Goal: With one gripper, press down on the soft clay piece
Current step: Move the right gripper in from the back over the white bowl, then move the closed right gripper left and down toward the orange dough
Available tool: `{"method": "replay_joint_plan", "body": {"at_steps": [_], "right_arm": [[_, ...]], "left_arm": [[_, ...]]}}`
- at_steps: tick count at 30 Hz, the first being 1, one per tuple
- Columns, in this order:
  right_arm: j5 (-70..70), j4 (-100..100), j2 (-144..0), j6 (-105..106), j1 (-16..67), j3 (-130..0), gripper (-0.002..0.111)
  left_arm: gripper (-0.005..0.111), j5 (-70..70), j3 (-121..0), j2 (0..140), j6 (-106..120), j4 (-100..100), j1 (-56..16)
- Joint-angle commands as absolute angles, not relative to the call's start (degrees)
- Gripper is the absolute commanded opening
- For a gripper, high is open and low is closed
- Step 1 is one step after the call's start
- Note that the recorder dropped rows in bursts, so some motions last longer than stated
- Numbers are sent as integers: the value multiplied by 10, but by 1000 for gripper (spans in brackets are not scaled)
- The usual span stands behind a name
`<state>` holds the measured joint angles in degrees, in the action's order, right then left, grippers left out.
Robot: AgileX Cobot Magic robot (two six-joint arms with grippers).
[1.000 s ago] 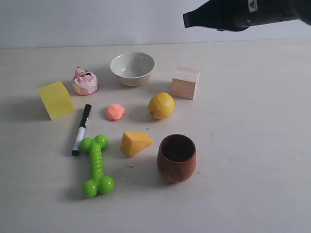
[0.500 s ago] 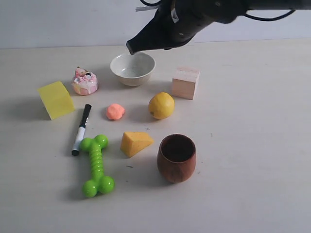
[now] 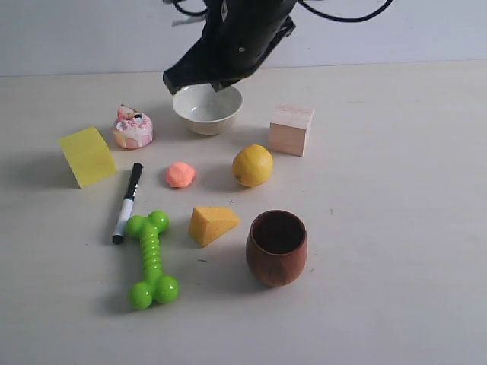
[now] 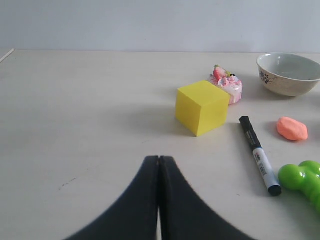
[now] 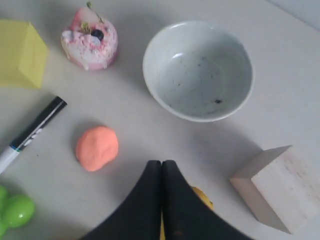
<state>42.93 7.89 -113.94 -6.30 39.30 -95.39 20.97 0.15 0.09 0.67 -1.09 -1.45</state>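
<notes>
- We found the clay (image 3: 181, 175) left of centre in the exterior frame, bare on the table (image 3: 396, 228), between the marker (image 3: 127, 202) and the lemon (image 3: 253, 165).
- Our right gripper (image 3: 173, 79) hung at upper centre, over the bowl (image 3: 208, 107), jaws pressed together and holding nothing.
- Our left gripper (image 4: 159, 159), likewise closed and empty, was out of the exterior frame.
- The risk, as we judged it: a descent off line could clip the bowl's rim or nudge the lemon, and a glancing touch could roll the clay rather than flatten it.
</notes>
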Motion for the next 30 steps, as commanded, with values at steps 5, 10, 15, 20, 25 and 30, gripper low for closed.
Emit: {"method": "replay_joint_plan", "body": {"at_steps": [5,10,15,20,25,30], "right_arm": [[430,74,-1188,-49,393,-959,0],[416,75,-1188,-41,393,-959,0],[405,75,-1185,-41,393,-959,0],[384,75,-1186,-42,393,-959,0],[378,74,-1186,-54,393,-959,0],[370,75,-1187,-76,393,-959,0]], "left_arm": [[0,203,0,0,7,-13,-18],[0,203,0,0,7,-13,-18],[0,203,0,0,7,-13,-18],[0,203,0,0,7,-13,-18],[0,203,0,0,7,-13,-18],[0,203,0,0,7,-13,-18]]}}
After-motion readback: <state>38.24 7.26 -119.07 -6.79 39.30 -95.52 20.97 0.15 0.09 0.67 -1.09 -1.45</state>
